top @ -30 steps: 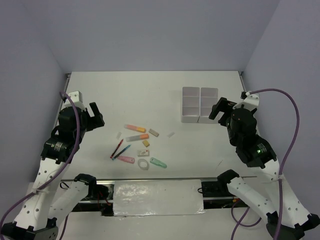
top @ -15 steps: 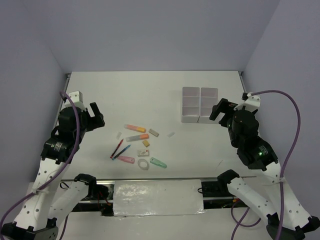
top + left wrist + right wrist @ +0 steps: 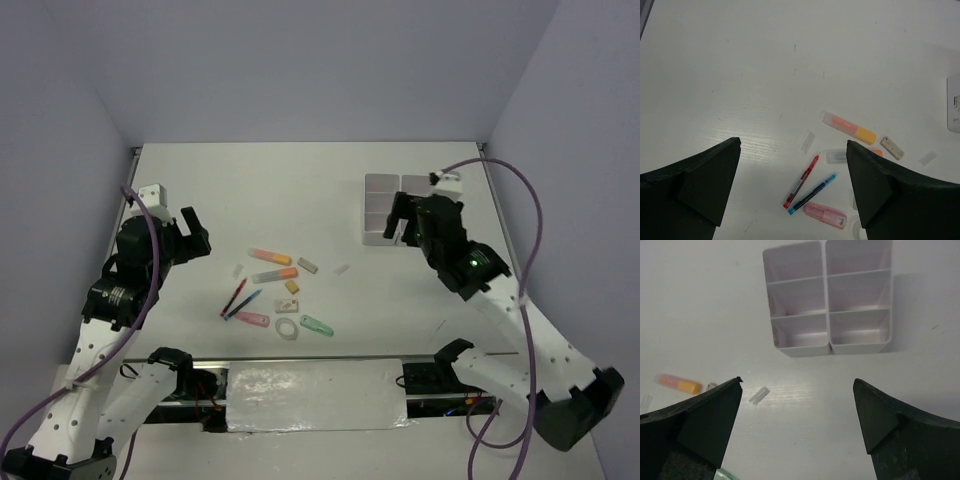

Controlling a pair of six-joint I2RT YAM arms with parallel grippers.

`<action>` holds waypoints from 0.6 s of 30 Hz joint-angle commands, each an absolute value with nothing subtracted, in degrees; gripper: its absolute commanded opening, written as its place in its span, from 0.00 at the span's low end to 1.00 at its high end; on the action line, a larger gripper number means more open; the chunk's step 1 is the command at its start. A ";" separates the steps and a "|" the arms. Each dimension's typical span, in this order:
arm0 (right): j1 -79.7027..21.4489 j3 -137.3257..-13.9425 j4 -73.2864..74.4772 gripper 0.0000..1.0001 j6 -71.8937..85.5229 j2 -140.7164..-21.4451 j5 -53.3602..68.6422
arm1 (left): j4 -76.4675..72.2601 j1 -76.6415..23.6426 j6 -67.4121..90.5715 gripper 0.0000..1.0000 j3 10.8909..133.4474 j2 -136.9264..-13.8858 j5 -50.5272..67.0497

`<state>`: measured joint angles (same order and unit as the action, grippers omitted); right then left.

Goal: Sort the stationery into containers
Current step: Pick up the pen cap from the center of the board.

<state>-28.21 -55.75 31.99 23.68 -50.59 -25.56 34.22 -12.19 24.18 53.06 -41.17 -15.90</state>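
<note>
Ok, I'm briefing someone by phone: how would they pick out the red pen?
On the white table, stationery lies scattered left of the compartment block. At that cluster's left edge two thin pens lie side by side; the red pen is the outer one, beside the blue pen.

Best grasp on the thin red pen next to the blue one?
Thin red pen lies flat: probably come from above, left claw closing across the barrel. Grip its far half, where the thin blue pen diverges; their near tips almost touch.
</note>
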 commanded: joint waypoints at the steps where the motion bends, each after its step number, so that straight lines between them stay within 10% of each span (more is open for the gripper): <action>1: -32.76 -57.04 27.96 1.00 26.80 -57.99 -24.26 | 31.38 -11.78 23.91 0.99 52.91 -40.87 -14.77; 18: -40.52 -54.67 25.48 1.00 46.59 -63.91 -34.36 | 26.72 -12.04 23.11 0.99 52.72 -46.31 1.84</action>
